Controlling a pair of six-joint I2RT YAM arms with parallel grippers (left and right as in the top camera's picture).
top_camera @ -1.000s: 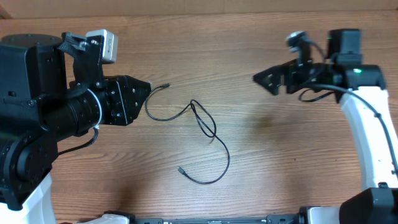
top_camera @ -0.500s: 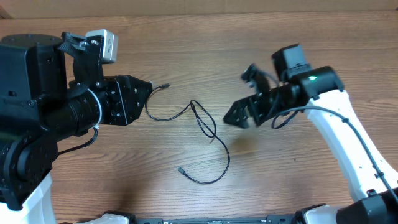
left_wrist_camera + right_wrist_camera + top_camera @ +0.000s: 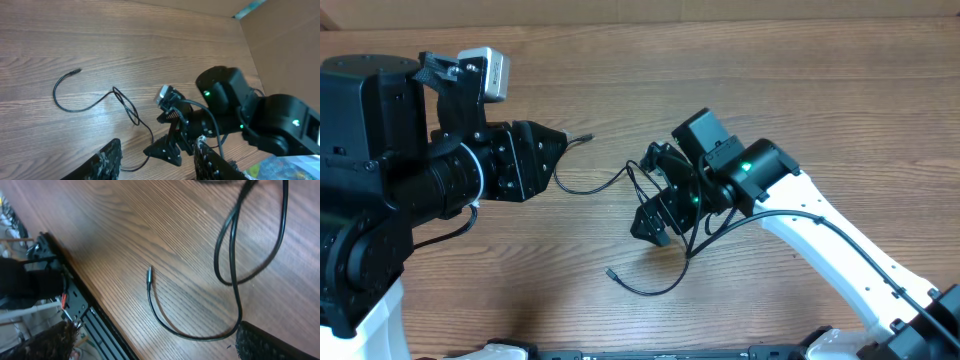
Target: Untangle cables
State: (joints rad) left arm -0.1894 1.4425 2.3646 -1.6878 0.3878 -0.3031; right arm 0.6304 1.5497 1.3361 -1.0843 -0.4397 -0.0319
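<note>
We see the cable (image 3: 582, 192) lying loose on the table (image 3: 820, 80). The right gripper (image 3: 152, 330) hovers over its loop, jaws wide and empty. The left gripper (image 3: 556, 158) hangs high above the table, partly open, holding nothing.

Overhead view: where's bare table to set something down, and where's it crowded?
Free: the table patch beyond the right arm, toward the far edge; the near patch between the left arm and the lower plug of the cable. Crowded: centre, where the right gripper hangs over the cable.
</note>
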